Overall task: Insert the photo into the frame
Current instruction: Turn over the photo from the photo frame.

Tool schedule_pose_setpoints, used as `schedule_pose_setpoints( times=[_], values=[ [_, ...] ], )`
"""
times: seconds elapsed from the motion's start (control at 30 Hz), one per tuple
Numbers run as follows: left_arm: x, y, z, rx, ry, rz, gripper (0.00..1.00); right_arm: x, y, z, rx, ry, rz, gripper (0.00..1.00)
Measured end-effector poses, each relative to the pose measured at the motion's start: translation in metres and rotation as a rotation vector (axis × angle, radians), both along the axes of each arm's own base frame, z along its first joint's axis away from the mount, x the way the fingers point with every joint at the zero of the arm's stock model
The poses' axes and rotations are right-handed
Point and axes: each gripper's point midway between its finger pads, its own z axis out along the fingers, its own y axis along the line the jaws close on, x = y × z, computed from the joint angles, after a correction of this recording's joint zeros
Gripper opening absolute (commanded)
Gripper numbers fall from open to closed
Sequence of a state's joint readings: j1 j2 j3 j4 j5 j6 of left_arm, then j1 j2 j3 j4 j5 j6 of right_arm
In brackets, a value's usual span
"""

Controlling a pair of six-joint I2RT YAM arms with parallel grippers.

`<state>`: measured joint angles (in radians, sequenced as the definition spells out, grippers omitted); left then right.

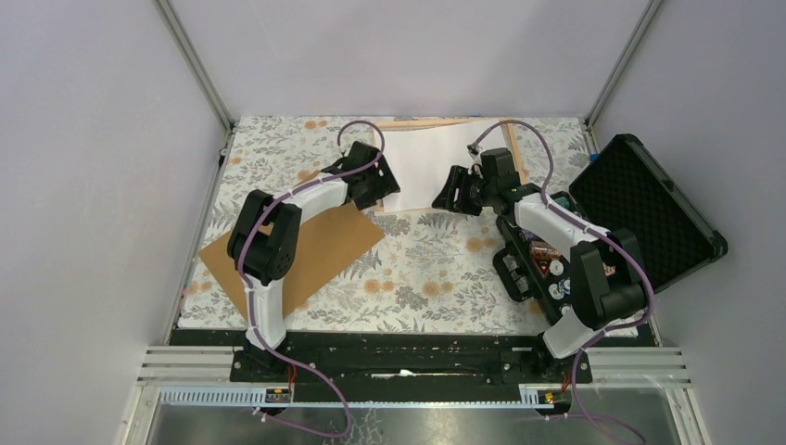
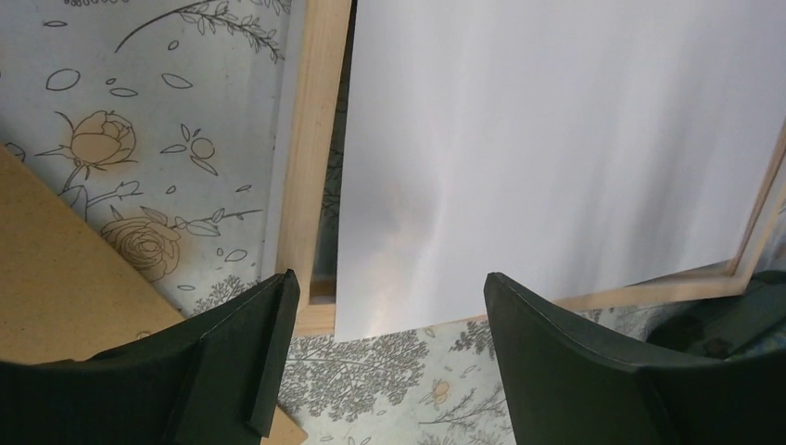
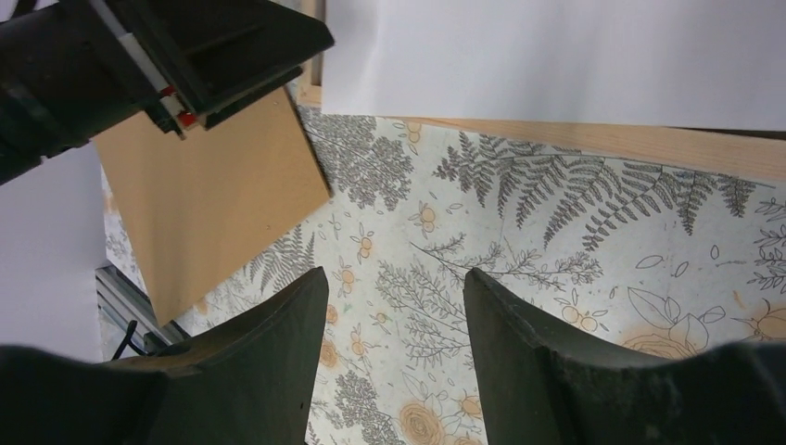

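Note:
The frame (image 1: pixel 520 158) of light wood lies flat at the back middle of the table; its rails also show in the wrist views (image 2: pixel 310 139) (image 3: pixel 602 139). The photo, a glossy white sheet (image 1: pixel 440 162) (image 2: pixel 556 139), lies in it slightly askew, its near left corner over the near rail. A plain brown board (image 1: pixel 324 246) (image 2: pixel 56 278) (image 3: pixel 204 195) lies flat on the cloth under the left arm. My left gripper (image 1: pixel 387 185) (image 2: pixel 389 297) hovers open at the sheet's near left corner, holding nothing. My right gripper (image 1: pixel 451 197) (image 3: pixel 394 278) is open and empty just in front of the frame's near rail.
An open black foam-lined case (image 1: pixel 649 213) stands at the right edge. A black tray of small parts (image 1: pixel 538 264) sits under the right arm. The floral cloth (image 1: pixel 436 269) covers the table. Walls close in on three sides.

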<state>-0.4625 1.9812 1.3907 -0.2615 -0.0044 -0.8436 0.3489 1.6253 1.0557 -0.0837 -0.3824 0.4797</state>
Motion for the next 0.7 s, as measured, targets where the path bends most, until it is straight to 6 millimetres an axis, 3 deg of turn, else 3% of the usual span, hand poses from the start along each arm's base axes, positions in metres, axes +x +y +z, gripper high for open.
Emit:
schedule_pose_setpoints(
  times=[0.2,0.7],
  values=[
    [0.01,-0.006,-0.002,-0.045,-0.018,0.035,0.79,0.003,0.001,0.017,0.027,-0.056,-0.004,0.64],
    [0.01,-0.019,-0.014,-0.104,0.005,0.036,0.77,0.001,0.003,0.016,0.043,-0.043,-0.008,0.64]
  ],
)
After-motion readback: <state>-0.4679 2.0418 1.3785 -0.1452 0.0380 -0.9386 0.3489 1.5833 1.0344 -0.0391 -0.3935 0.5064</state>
